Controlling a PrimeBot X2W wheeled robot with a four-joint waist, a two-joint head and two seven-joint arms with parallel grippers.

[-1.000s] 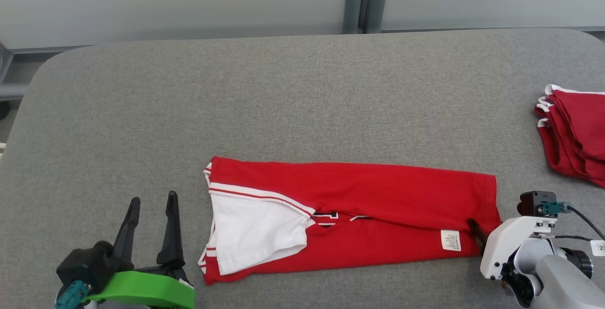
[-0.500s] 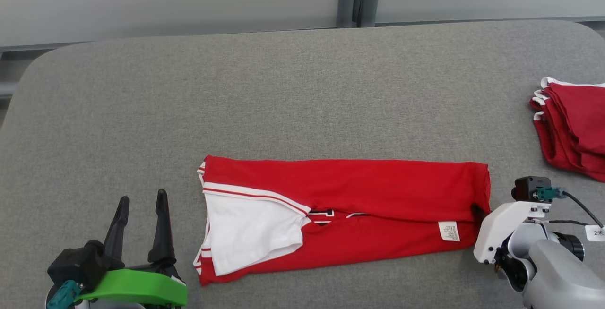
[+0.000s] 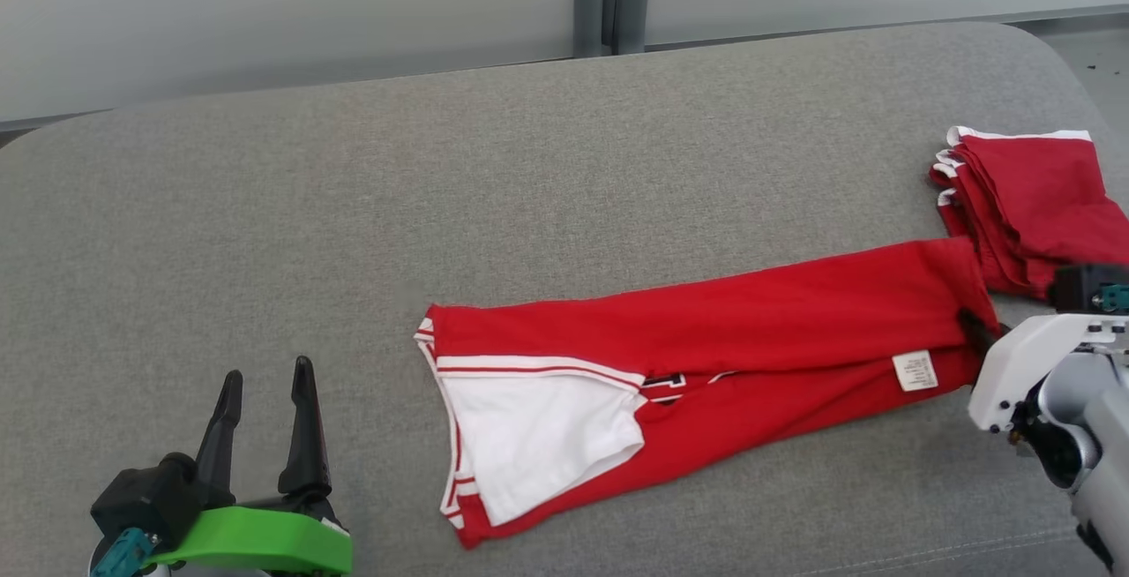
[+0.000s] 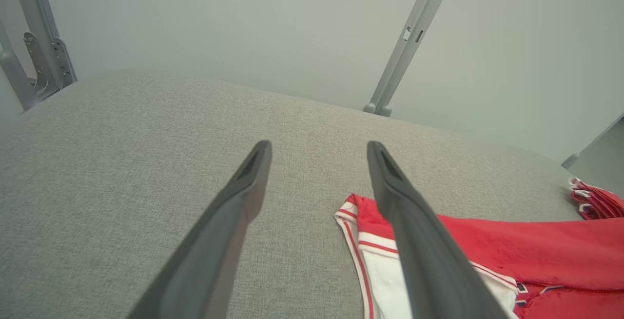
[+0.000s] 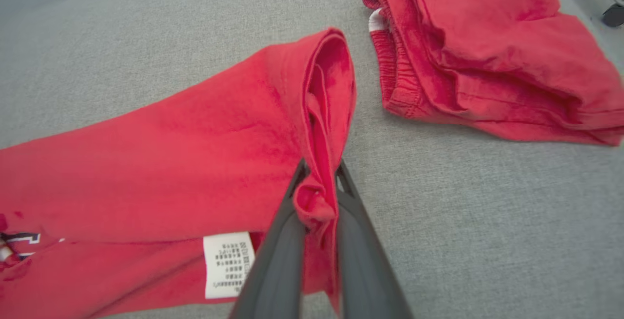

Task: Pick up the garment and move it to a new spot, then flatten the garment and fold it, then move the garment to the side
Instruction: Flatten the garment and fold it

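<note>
Right gripper (image 5: 319, 172) sits nearly shut, its two dark fingers pinching a bunched bit of the hem at the right-hand end of the garment (image 3: 750, 330); left gripper (image 3: 267, 371) stands wide open and holds nothing, low at the near left, apart from the cloth.

The garment lies as a long red strip across the near middle of the grey padded table (image 3: 353, 206), slanting up toward the right, with a white panel (image 3: 538, 436) at its left end and a care label (image 3: 915, 371) just beside the pinch; its gripped end almost meets the stack of folded red garments (image 3: 1032, 198).

The step in hand looks like carrying that end, either over toward the white panel for a cross fold or off to the side; I cannot tell which. To do it well I would raise the hem clear of the table before travelling, so the layers do not drag apart; keep the path away from the stack, which is near enough to be snagged; and bring the open gripper onto the far end to pin it if the strip starts to slide.

How many layers the pinch has caught is hard to judge, since folds hide the fingertips; the dark lettering is tucked into the crease and unreadable; the stack is cut off by the right edge of the head view.
</note>
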